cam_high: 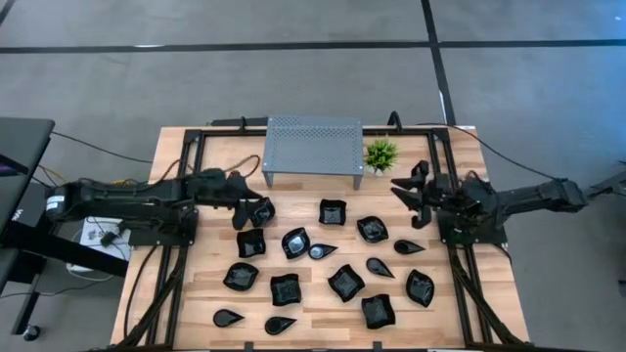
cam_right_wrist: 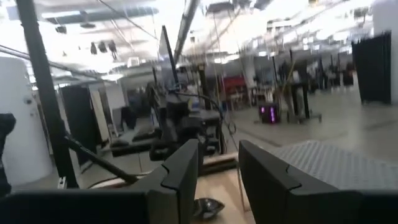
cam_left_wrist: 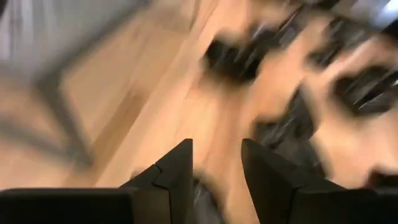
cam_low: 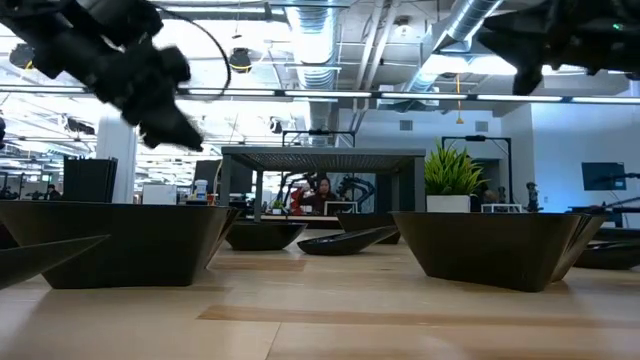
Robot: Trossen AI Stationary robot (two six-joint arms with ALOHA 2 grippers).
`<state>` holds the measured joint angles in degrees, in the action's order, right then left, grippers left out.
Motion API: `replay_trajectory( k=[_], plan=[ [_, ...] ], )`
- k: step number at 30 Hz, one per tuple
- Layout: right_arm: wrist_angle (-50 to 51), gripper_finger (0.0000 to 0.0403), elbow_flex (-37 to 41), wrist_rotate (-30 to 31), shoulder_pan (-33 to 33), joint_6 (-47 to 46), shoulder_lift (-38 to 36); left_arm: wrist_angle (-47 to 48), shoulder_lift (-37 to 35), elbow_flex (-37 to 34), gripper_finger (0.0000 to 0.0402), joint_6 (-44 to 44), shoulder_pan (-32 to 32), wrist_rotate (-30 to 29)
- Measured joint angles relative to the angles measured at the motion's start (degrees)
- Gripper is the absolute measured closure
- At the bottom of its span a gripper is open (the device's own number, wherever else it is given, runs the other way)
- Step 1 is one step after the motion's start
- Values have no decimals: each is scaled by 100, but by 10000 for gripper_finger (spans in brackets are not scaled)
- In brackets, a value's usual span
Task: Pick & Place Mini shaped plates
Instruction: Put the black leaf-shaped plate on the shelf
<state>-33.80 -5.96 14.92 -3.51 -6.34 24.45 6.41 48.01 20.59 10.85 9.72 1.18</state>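
Note:
Several glossy black mini plates (cam_high: 347,282) rest on their bases across the wooden table, in teardrop, wavy square and rounded shapes. My left gripper (cam_high: 256,209) reaches in from the table's left and is raised above the table in the low view (cam_low: 185,130). Its fingers (cam_left_wrist: 177,171) stand a narrow gap apart. One plate (cam_high: 264,211) shows right at its fingertips from above, and a dark blurred shape (cam_left_wrist: 204,190) shows between the fingers in the left wrist view. My right gripper (cam_high: 403,191) hovers open near the table's right side, holding nothing (cam_right_wrist: 219,168). My left gripper may or may not touch the plate (cam_high: 264,211) at its fingertips; I cannot tell. The left wrist view is smeared and the arm covers the spot from above.
A grey perforated metal stand (cam_high: 313,147) sits at the table's far middle, with a small green potted plant (cam_high: 380,154) beside its right end. Black frame rails (cam_high: 186,166) run along the table's left and right sides. Bare wood shows just in front of the stand.

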Motion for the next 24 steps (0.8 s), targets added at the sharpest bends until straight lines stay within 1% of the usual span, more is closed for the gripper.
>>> replay_trajectory(
  k=[3,6,8,9,10,13,15,17,20,24],
  plan=[
    [-1,290,-374,-9,-14,-104,803,622,206,30,267,357,-82,-474],
    [4,290,-765,-9,-33,-64,1564,1160,332,30,271,551,-115,-1088],
    [38,290,-990,-11,-34,-61,1995,1325,411,30,272,730,-101,-1520],
    [37,290,-1106,-9,-33,-63,2188,1353,455,29,272,877,-89,-1608],
    [5,290,-1239,-9,-32,-60,2376,1361,487,15,272,1042,-83,-1602],
    [39,290,-1537,-7,7,-60,2860,1227,614,-139,273,1510,-75,-1332],
    [40,290,-1741,0,45,-60,3137,1215,693,-289,275,1765,-79,-1317],
    [53,290,-1903,4,95,-10,3342,1199,741,-412,277,1865,-102,-1317],
    [100,290,-2108,8,165,332,3629,946,760,-544,280,1994,-159,-1306],
    [141,290,-2309,9,282,497,3924,634,756,-576,282,2011,-235,-1306]
  ],
)
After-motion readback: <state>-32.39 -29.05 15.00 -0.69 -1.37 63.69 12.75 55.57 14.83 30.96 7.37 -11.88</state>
